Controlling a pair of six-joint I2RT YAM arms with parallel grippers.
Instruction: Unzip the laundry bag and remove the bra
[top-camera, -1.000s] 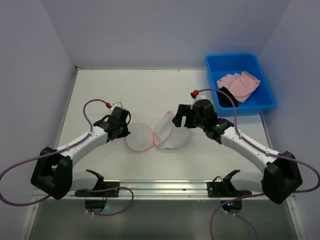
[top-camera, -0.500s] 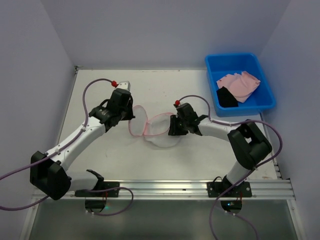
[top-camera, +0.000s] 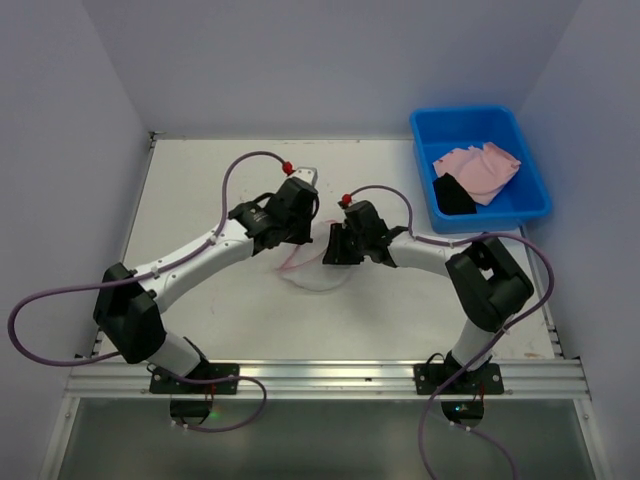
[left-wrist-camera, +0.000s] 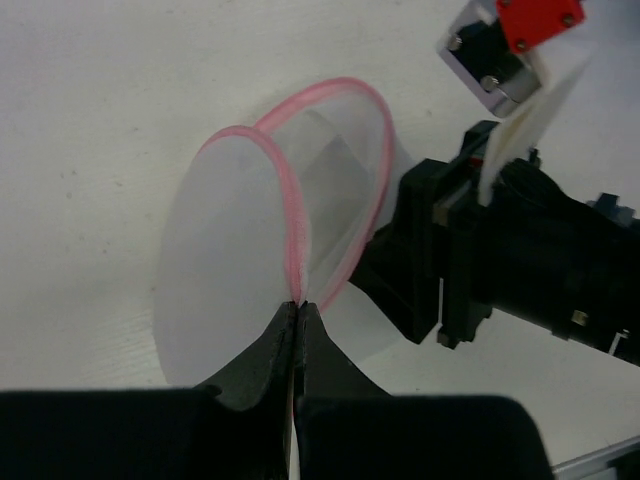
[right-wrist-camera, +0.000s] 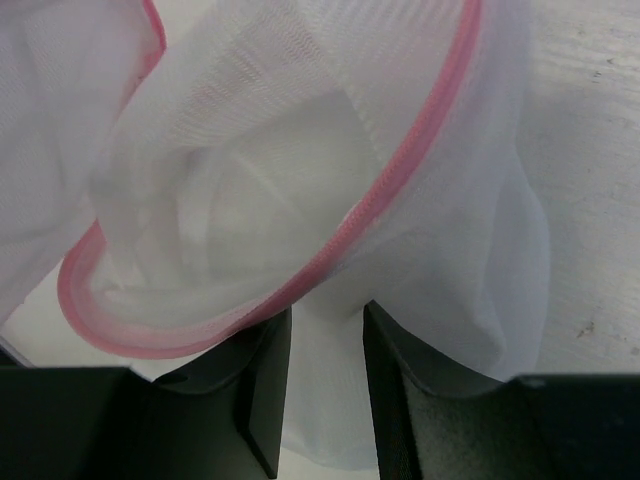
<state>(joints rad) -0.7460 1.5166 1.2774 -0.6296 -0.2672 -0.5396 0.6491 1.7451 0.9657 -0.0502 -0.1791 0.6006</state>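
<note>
Two arms meet at mid-desk (top-camera: 200, 180) over the bag (top-camera: 312, 277). You have the left end effector (left-wrist-camera: 297, 305) pressed together, pinching the pink trim (left-wrist-camera: 288, 215) at the point where two loops of it meet. Your right end effector (right-wrist-camera: 325, 325) is part open around a fold of white mesh just below the trim, and mesh fills the gap between its fingers. Bag is held by the left one only, its mouth gaping; the right wrist view shows layered white mesh inside. Bra (top-camera: 478, 168) lies crumpled in the blue bin (top-camera: 470, 117) at the far right, well apart from the bag.
</note>
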